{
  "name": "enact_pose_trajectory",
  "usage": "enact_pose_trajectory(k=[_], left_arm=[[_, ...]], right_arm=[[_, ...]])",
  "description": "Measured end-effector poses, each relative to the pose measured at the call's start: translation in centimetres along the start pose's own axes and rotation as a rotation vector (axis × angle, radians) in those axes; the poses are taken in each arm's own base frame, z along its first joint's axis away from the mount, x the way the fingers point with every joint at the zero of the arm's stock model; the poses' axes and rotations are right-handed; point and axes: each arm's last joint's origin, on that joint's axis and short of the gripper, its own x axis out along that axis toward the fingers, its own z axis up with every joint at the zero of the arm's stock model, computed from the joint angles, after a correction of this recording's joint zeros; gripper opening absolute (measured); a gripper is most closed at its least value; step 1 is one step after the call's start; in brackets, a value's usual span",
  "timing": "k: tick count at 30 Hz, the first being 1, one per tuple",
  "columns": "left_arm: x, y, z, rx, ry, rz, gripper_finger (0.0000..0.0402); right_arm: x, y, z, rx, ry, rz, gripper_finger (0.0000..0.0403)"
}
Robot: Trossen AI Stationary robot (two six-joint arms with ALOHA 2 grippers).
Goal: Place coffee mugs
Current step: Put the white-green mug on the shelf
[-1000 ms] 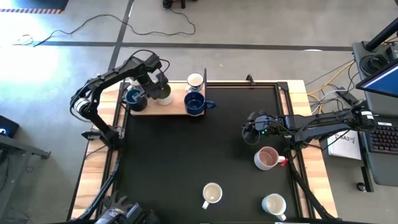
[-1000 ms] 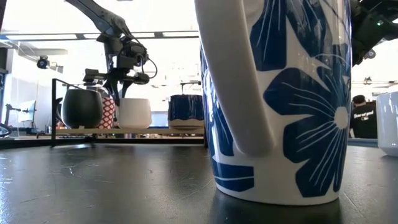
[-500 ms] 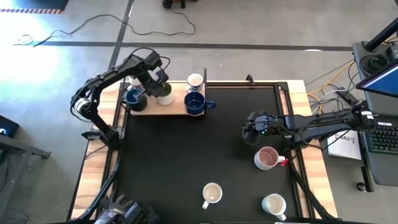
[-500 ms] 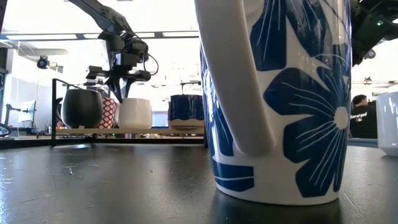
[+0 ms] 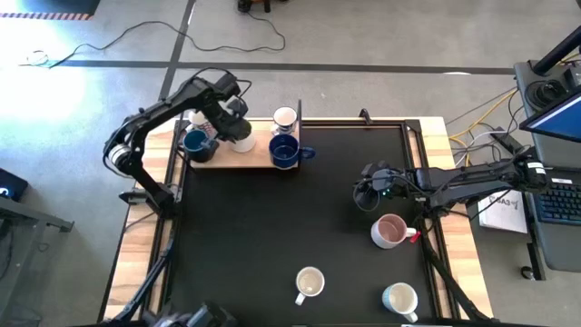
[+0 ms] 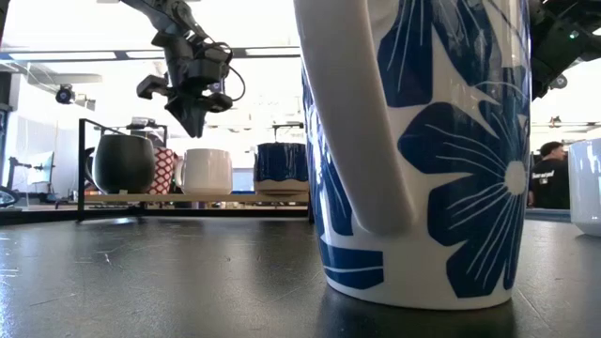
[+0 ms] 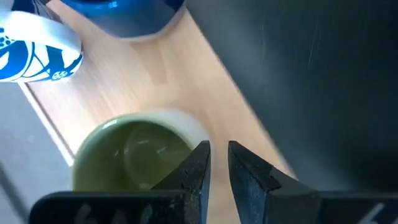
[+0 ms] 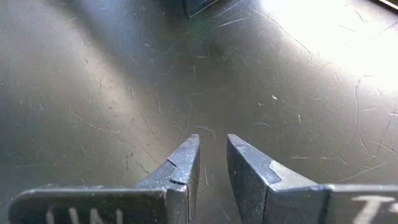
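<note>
Five mugs stand on the wooden shelf (image 5: 238,160) at the table's far left: a dark blue mug (image 5: 195,142), a red-and-white patterned mug, the olive-green-inside mug (image 5: 241,141), a second dark blue mug (image 5: 284,151) and a white mug (image 5: 285,117) behind it. You still have three to place: the pink mug (image 5: 390,230), a white mug (image 5: 399,297) near the front right, and the blue-flowered mug (image 6: 423,150) right at the low camera.

The left gripper (image 6: 192,117) hangs above the olive-green-inside mug, jaws nearly closed and holding nothing. A second ago it sat down at that mug's rim; it has since lifted clear. The right gripper (image 5: 365,193) waits over the mat just behind the pink mug, jaws almost closed, empty, unmoved.
</note>
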Motion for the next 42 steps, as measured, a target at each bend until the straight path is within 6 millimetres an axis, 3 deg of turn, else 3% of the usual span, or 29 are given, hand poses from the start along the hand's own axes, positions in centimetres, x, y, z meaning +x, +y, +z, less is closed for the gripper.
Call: enact_pose_trajectory(k=[9,18,30,42], left_arm=[[0.8,-0.1,2.4,-0.296,-0.029,0.022,0.0039],[1.6,0.5,2.3,-0.532,-0.012,0.049,0.0039],[3.6,1.4,1.8,-0.578,0.094,0.045,0.0039],[2.4,1.2,2.2,-0.606,0.070,0.071,0.0039]], right_arm=[[0.0,0.0,0.0,0.000,0.000,0.000,0.0068],[0.0,0.0,0.0,0.000,0.000,0.000,0.0068],[0.0,0.0,0.0,0.000,0.000,0.000,0.0068],[0.0,0.0,0.0,0.000,0.000,0.000,0.0068]])
